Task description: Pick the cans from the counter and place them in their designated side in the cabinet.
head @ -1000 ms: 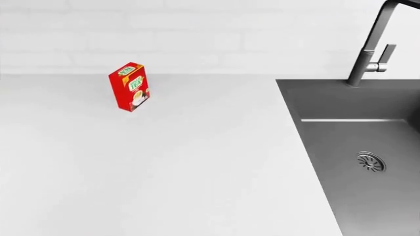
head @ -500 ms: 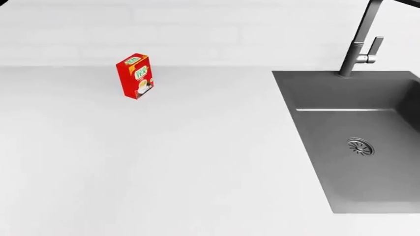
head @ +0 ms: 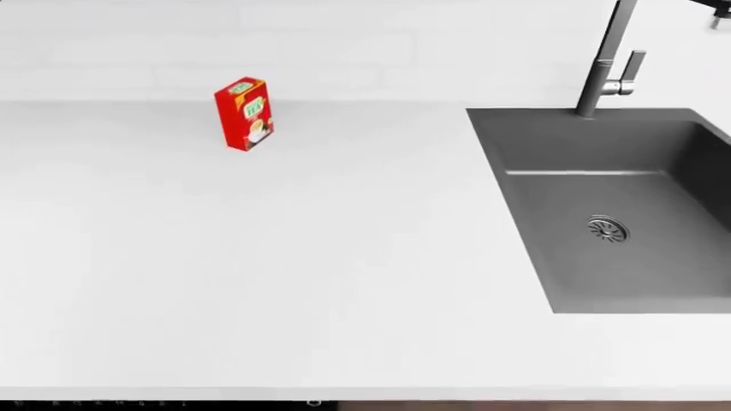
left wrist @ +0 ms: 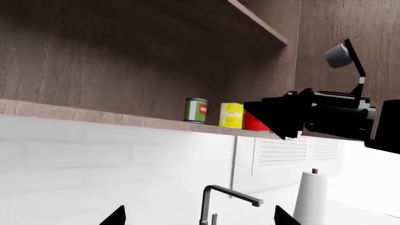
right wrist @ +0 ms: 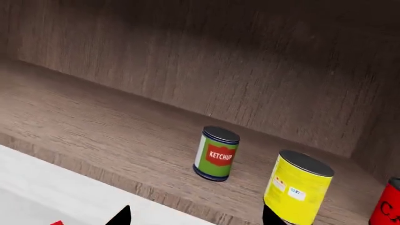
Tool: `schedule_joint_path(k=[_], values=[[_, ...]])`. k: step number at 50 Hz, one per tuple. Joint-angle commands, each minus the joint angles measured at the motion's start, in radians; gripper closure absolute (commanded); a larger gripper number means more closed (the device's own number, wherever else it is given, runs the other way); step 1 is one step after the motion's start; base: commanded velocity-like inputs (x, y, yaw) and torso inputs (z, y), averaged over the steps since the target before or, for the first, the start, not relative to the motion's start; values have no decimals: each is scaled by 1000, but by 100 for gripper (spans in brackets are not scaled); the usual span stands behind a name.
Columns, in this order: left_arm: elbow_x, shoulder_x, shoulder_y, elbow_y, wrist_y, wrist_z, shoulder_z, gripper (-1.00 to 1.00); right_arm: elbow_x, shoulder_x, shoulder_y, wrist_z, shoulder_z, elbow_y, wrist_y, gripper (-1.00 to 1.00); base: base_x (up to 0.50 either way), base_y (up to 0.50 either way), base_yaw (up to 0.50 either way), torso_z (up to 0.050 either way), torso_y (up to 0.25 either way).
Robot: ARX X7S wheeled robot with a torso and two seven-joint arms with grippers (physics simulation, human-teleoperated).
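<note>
The green can with a red ketchup label and the taller yellow can stand upright, a little apart, on the wooden cabinet shelf. My right gripper is open and empty, in front of the shelf edge below the two cans. My left gripper is open and empty, low in front of the white wall. Its view shows the green can and the yellow can on the shelf, with my right arm beside them. The white counter bears no cans.
A red tea box stands at the counter's back left. The dark grey sink and its faucet are at the right. A red can stands right of the yellow one. A paper towel roll stands by the wall.
The head view has pulled back and tilted down: the tea box and sink sit higher in the picture, and the counter's front edge now shows.
</note>
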Motion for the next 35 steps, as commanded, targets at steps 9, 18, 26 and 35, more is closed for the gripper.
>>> schedule_joint_path(k=[9, 18, 26, 35], values=[[25, 12, 10, 3, 8, 16, 16, -100, 81, 22, 0, -16, 15, 1, -172, -100, -191, -21, 0, 0, 0], [43, 11, 35, 8, 19, 34, 14, -100, 130, 36, 0, -25, 28, -25, -170, -100, -181, -13, 0, 0, 0], [71, 11, 62, 6, 30, 62, 14, -100, 158, 59, 0, -32, 31, -40, -158, -100, -168, 0, 0, 0, 0], [88, 16, 73, -5, 37, 80, 20, -100, 167, 69, 0, -32, 31, -31, -167, -100, -171, 0, 0, 0, 0]])
